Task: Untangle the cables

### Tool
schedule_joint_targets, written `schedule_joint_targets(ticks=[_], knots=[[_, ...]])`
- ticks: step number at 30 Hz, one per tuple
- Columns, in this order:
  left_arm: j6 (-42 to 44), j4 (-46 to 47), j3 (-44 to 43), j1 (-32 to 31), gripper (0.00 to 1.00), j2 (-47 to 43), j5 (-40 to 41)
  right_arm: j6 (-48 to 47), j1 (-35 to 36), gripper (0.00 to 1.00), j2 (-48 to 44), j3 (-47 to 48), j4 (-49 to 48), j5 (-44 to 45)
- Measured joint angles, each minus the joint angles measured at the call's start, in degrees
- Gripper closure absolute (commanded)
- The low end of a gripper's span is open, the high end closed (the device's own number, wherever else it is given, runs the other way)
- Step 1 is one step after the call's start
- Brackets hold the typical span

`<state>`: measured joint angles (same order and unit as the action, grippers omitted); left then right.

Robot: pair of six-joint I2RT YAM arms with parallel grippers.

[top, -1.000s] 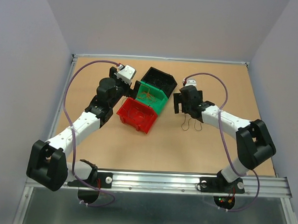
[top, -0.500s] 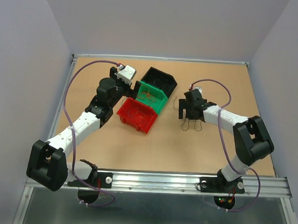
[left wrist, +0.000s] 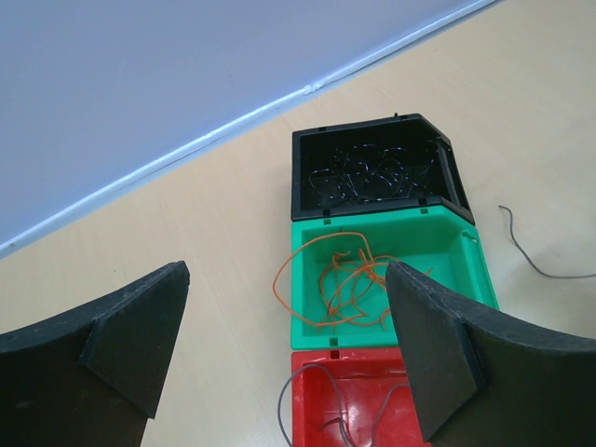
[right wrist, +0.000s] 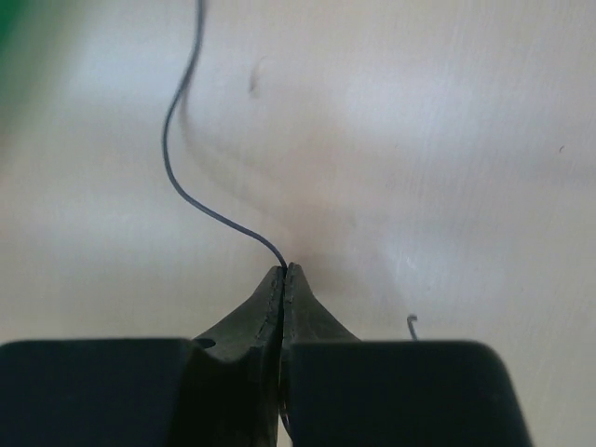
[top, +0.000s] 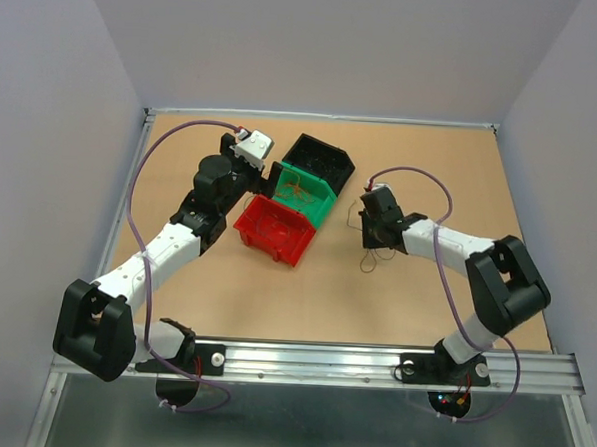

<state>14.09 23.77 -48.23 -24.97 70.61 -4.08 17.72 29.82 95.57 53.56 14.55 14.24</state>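
Hair-thin dark wire point(right wrist: 168, 158), curving, pinched by right gripper point(right wrist: 283, 272), left gripper point(left wrist: 286, 279) spread wide

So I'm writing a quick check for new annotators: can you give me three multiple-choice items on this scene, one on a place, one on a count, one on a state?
1. The thin orange wires lie: A in the green plastic bin; B in a white cup; C in a blue tray.
2. Open-topped containers standing in a row: A one; B two; C three.
3. The right claw is: A wide open; B shut on a thin dark wire; C shut on a pen.

Answers:
1 A, the left wrist view shows them coiled inside it.
2 C, a black bin, the green one and a red bin.
3 B, its fingertips meet with the wire running out from between them.
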Motion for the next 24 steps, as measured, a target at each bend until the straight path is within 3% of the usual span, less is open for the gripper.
schedule_joint_targets(ticks=[6, 11, 17, 24], knots=[[0.0, 0.0, 0.0, 0.0, 0.01, 0.0, 0.0, -3.6, 1.7, 0.99, -17.5, -7.3, -6.5, -8.0], [0.0, 0.0, 0.0, 0.0, 0.01, 0.0, 0.0, -5.0, 1.7, 0.99, -25.0, -8.3, -16.5, -17.7], [-0.1, 0.0, 0.0, 0.0, 0.01, -0.1, 0.6, -7.0, 1.7, 0.99, -23.6, -8.2, -24.3, -29.6], [-1.4, 0.0, 0.0, 1.2, 0.01, -2.3, 2.3, -9.4, 4.7, 1.00, -13.1, -3.8, -26.6, -36.3]])
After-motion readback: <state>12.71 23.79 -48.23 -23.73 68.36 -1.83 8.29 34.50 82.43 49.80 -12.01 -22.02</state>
